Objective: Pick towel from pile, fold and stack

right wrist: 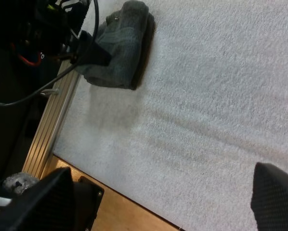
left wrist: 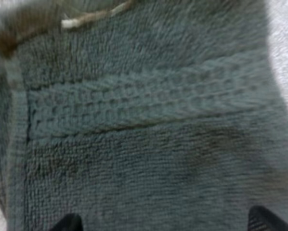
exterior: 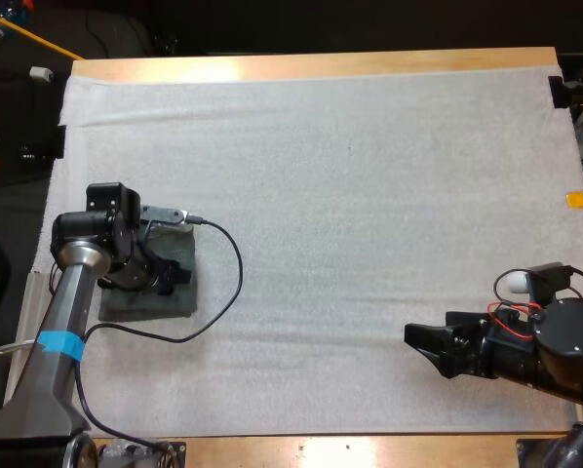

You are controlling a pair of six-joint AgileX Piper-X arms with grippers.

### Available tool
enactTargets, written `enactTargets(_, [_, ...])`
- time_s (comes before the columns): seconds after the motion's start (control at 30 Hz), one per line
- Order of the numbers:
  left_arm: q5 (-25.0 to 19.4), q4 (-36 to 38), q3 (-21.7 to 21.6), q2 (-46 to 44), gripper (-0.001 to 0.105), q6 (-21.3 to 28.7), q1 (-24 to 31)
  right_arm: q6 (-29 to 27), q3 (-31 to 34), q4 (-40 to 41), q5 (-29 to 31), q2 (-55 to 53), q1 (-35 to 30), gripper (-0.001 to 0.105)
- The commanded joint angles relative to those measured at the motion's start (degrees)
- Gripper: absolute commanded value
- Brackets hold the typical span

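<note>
A folded dark grey-green towel [exterior: 171, 304] lies near the left edge of the white mat [exterior: 369, 195]. My left gripper [exterior: 172, 276] hangs right over it, fingers pointing down at its top. In the left wrist view the towel [left wrist: 144, 134] is very close, its woven band running across, and my left gripper [left wrist: 168, 224] is open, with both fingertips [left wrist: 69, 224] wide apart above the cloth. My right gripper [exterior: 423, 346] hovers high over bare mat at the front right, open with nothing in it [right wrist: 163, 202]. From there the towel [right wrist: 120, 48] and the left gripper [right wrist: 93, 53] on top of it show far off.
A wooden table edge [exterior: 369, 450] runs along the front and another along the far side [exterior: 321, 66]. A metal rail [right wrist: 52, 125] borders the mat beside the towel. Bare mat stretches between the two arms.
</note>
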Motion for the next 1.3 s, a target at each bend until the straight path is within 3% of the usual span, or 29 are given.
enactTargets(0.0, [0.6, -1.1, 0.5, 0.6, 0.064, -0.5, 0.6, -0.2, -0.4, -0.4, -0.7, -0.1, 0.0, 0.072])
enactTargets(0.5, [1.7, -1.9, 1.5, 10.2, 0.064, -2.3, 1.3, -0.2, -0.4, -0.4, -0.7, -0.1, 0.0, 0.072])
enactTargets(0.83, [1.7, -2.5, -4.3, 6.4, 0.064, -2.7, 1.3, -0.2, -0.4, -0.4, -0.7, -0.1, 0.0, 0.072])
enactTargets(0.93, [1.7, -4.0, -6.1, 6.1, 0.064, -2.8, 1.3, -0.2, -0.4, -0.4, -0.7, -0.1, 0.0, 0.072])
enactTargets(1.27, [3.0, -13.5, -6.2, 8.3, 0.064, -4.5, 1.3, -0.2, -0.4, -0.4, -0.7, -0.1, 0.0, 0.072])
